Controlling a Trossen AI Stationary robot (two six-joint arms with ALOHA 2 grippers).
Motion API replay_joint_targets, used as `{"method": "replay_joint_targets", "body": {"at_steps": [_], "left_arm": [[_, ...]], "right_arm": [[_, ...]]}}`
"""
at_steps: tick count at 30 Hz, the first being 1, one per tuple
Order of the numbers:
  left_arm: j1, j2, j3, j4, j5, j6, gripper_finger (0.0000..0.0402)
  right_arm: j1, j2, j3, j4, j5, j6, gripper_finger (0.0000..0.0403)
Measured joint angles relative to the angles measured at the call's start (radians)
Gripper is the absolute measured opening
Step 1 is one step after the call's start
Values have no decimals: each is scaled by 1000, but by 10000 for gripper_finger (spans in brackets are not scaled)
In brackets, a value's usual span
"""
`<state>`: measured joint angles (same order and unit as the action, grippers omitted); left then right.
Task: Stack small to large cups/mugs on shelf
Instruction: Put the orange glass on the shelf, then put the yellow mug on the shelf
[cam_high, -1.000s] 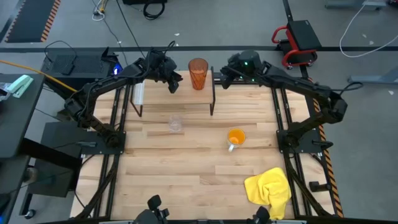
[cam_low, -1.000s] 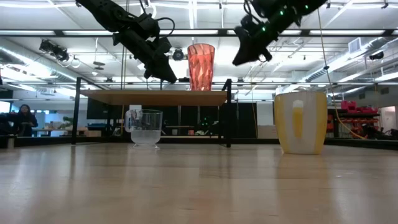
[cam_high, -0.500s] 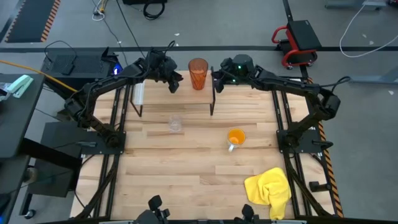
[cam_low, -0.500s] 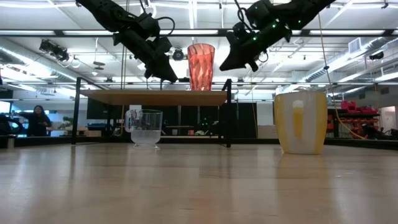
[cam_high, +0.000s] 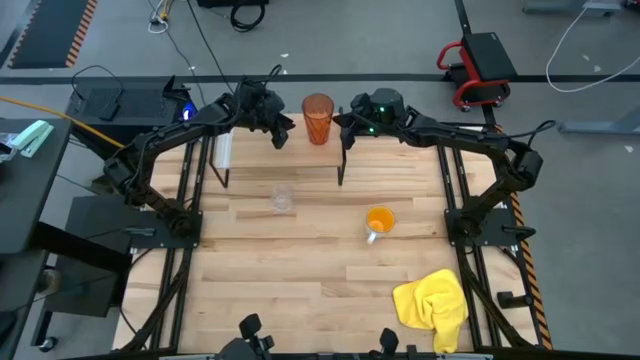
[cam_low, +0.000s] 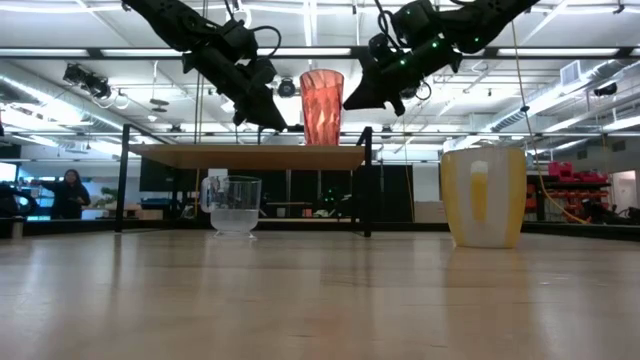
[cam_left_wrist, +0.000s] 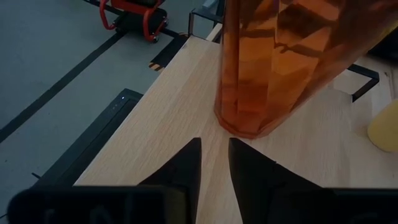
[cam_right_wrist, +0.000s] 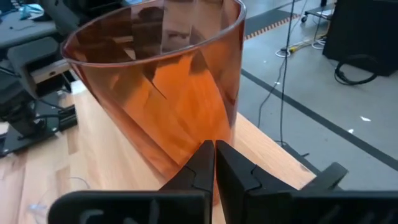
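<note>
The tall orange-red ribbed tumbler (cam_high: 318, 118) stands upright on its base on the shelf (cam_high: 290, 160), a light board on black legs at the table's far edge. My left gripper (cam_left_wrist: 214, 155) hovers over the shelf, left of the tumbler, its fingers a little apart with nothing between them. Coming from the right, my right gripper (cam_right_wrist: 214, 152) is shut, its tips at the tumbler's wall (cam_low: 322, 105). A small clear glass (cam_high: 283, 198) and the orange mug (cam_high: 379, 221) stand on the table in front of the shelf. My right gripper's shut fingertips (cam_right_wrist: 205, 155) stand at the tumbler's side wall (cam_right_wrist: 186, 118), about mid-height on the side toward the table's right, slanting down from the right. I cannot tell whether they touch it. The tumbler stays upright on the shelf.
A yellow cloth (cam_high: 435, 305) lies crumpled at the near right corner. The shelf's black legs (cam_low: 367, 190) stand beside the glass (cam_low: 235, 205) and behind the mug (cam_low: 484, 197). Bare tabletop spans the near half. A person (cam_low: 72, 192) stands far off in the room.
My right gripper has come down and toward the table's left, tipping its fingers more level, up to the tumbler's right side. The tumbler, glass and mug stand where they were.
</note>
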<state>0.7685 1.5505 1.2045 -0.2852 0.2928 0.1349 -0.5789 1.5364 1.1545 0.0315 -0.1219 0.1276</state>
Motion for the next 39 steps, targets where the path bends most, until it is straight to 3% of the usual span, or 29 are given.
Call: {"method": "replay_joint_targets", "body": {"at_steps": [39], "left_arm": [[0, 0, 0, -50, 0, -21, 82]], "right_arm": [[6, -12, 1, -48, -10, 36, 18]]}}
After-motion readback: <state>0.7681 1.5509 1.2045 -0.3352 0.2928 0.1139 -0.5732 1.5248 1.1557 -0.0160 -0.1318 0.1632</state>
